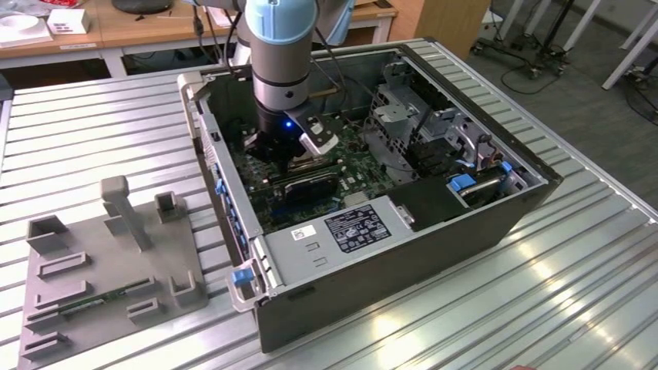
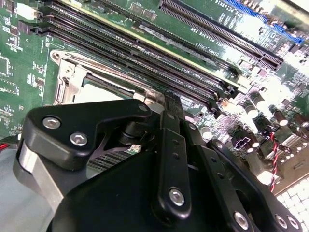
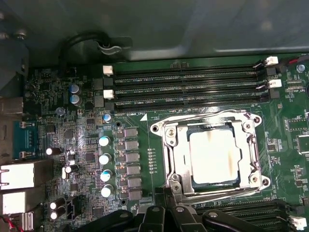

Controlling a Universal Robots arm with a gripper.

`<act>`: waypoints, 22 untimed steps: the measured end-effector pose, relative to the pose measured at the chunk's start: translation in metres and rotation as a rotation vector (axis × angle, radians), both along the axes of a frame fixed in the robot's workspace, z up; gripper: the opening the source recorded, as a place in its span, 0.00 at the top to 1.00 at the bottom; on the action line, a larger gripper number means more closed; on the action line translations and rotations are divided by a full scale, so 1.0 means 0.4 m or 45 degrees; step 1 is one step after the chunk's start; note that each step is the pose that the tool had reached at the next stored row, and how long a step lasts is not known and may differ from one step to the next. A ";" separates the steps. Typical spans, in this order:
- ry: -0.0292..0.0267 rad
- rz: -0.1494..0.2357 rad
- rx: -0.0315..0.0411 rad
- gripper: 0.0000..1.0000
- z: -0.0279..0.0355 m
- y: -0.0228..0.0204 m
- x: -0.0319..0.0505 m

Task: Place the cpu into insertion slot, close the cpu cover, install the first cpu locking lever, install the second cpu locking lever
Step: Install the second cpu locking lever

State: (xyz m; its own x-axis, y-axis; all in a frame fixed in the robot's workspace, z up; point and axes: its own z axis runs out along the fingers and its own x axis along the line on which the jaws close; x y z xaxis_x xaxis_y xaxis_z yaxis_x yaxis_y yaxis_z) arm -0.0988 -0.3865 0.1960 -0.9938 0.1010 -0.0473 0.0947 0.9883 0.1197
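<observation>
Your gripper point(image 3: 166, 193) is hovering at the socket's edge; its jaws are shut and empty. The chip point(image 3: 214, 155) is sitting in the socket, with the cover point(image 3: 170, 140) lying closed around it. A misaligned push risks scraping the board point(image 3: 135, 159).

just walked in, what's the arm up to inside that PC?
The arm has its gripper down inside the open computer case, right over the motherboard's CPU socket. In the first wrist view the cpu already sits in the socket, with the cpu cover lying closed around it. Whether the locking levers are latched isn't clear.
</observation>
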 end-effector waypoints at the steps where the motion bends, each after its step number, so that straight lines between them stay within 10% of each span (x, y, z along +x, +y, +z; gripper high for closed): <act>1: 0.0000 0.000 0.0000 0.90 0.000 0.000 0.000; 12: 0.0021 0.000 -0.0022 0.90 0.003 0.000 0.000; 22: 0.0024 0.000 -0.0091 0.90 0.056 0.000 0.002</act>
